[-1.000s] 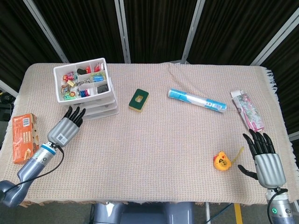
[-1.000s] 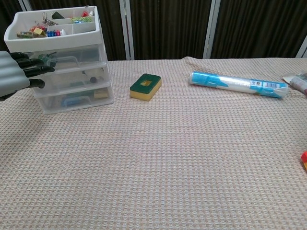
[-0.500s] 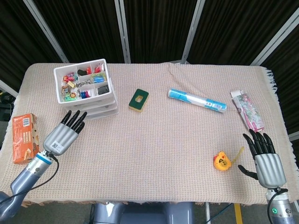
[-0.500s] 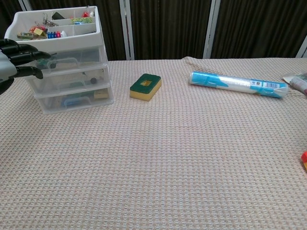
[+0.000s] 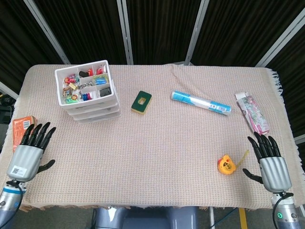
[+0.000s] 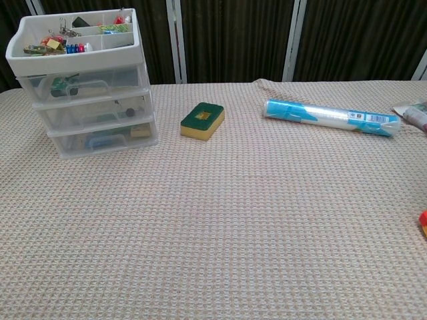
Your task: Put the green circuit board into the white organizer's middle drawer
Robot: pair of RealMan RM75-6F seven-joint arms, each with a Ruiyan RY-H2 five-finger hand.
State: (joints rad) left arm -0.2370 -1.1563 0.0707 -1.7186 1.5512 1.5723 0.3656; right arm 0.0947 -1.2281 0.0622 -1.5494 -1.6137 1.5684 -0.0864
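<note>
The white organizer [image 5: 87, 93] [image 6: 90, 83] stands at the table's back left, with an open top tray of small items and clear drawers below, all pushed in. Through the front of the drawer just under the tray shows a green item [image 6: 64, 85]; I cannot tell whether it is the circuit board. My left hand [image 5: 28, 151] hovers at the front left edge, fingers spread and empty, well away from the organizer. At the front right, my right hand [image 5: 271, 162] is also spread and empty. The chest view shows neither hand.
A green-topped yellow sponge [image 5: 141, 102] [image 6: 202, 120] lies right of the organizer. A blue and white tube [image 5: 200, 101] [image 6: 331, 115] lies further right, a floral packet [image 5: 252, 114] by the right edge. A yellow tape measure [image 5: 226, 165] sits near my right hand, an orange box [image 5: 21, 125] beside my left.
My left hand has drawn back from the organizer's drawer fronts to the table's front left edge and left the chest view. The right hand has not moved.
</note>
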